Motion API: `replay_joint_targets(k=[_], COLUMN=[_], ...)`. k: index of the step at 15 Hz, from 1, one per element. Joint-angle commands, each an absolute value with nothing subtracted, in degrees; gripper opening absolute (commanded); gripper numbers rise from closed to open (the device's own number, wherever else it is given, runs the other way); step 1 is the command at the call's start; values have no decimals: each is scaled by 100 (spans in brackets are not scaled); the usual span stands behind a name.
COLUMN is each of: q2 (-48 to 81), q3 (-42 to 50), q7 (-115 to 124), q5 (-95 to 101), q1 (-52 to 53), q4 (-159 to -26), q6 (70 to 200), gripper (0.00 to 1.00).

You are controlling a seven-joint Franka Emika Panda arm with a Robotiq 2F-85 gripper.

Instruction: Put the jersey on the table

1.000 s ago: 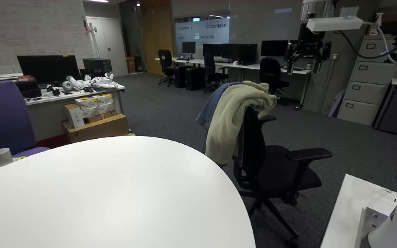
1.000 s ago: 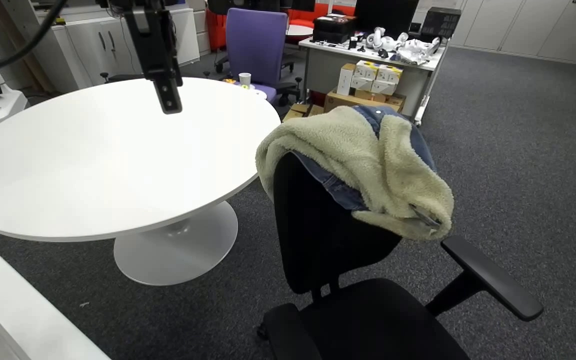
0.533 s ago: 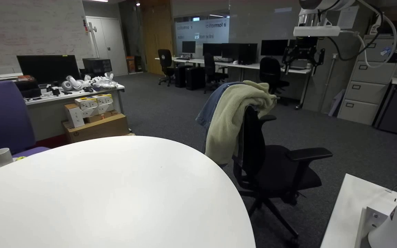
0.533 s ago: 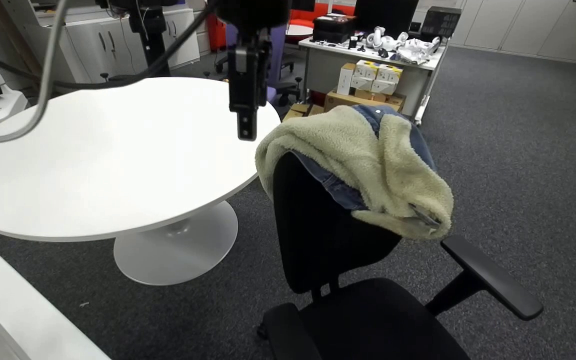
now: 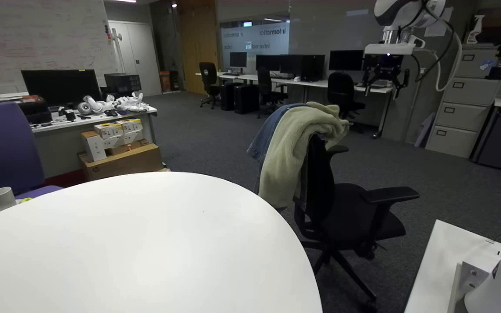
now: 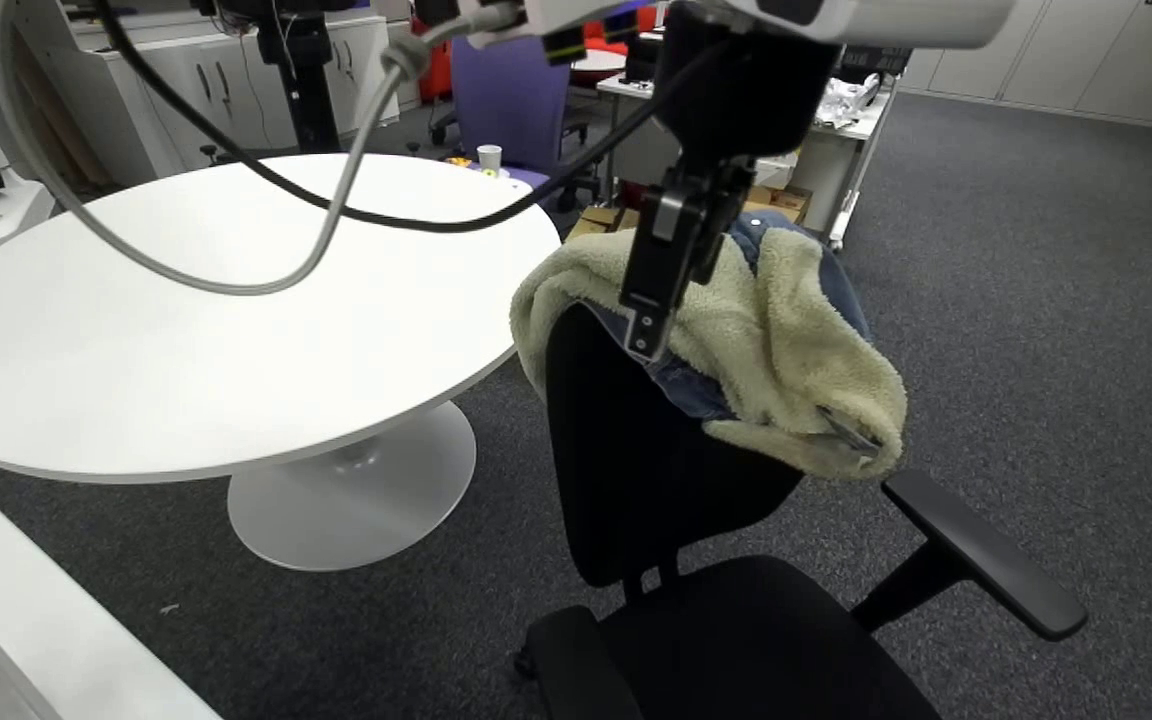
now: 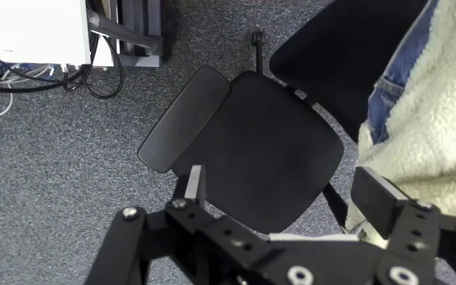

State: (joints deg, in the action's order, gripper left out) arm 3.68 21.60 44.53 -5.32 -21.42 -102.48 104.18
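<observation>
A: Quick, where to tag the jersey [image 5: 283, 152]?
B: On the office chair [image 5: 350, 217]. Hangs over the top of the backrest [image 6: 626, 480], draping down its rear side. Shows mostly pale fleece, plus blue denim at the edges.
A: And the table [image 5: 146, 248]?
B: Stands just behind the office chair's backrest. Round, plain white.
A: Touching the jersey?
B: Can't tell; overlaps it in both exterior views.
A: Now the gripper [image 7: 279, 180]?
B: Hangs above the office chair, apart from the jersey. Has the jaws spread wide, released, with the office chair's seat [image 7: 259, 138] in sight between the fingertips in the wrist view.
A: Background, fast?
B: Can see a white stand [image 5: 439, 261] near one armrest [image 7: 184, 120] of the office chair. Also a purple chair [image 5: 5, 148] with a white cup [image 5: 2, 198] close to it, both across the table from the office chair. Add a cardboard box [image 5: 122, 163] and a filing cabinet [image 5: 463, 117], both well apart from the office chair.
</observation>
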Motion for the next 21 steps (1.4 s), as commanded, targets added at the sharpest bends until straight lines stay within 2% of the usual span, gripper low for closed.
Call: replay_joint_targets(k=[1,2,3,10,21], q2=[974,990,796,967,3191], q3=[2370,2380,2351,2378,2330], q7=[4934,4664,4727,4722,5776], q5=[-941,-1084,-832,-961,-1699], q1=[-2351,-2395,-2293,-2348,-2995], q4=[-9440,-9373,-9760,-9540,-7002], q6=[10130,9885,10261,10078,9039], gripper=[100,100,100,100,100])
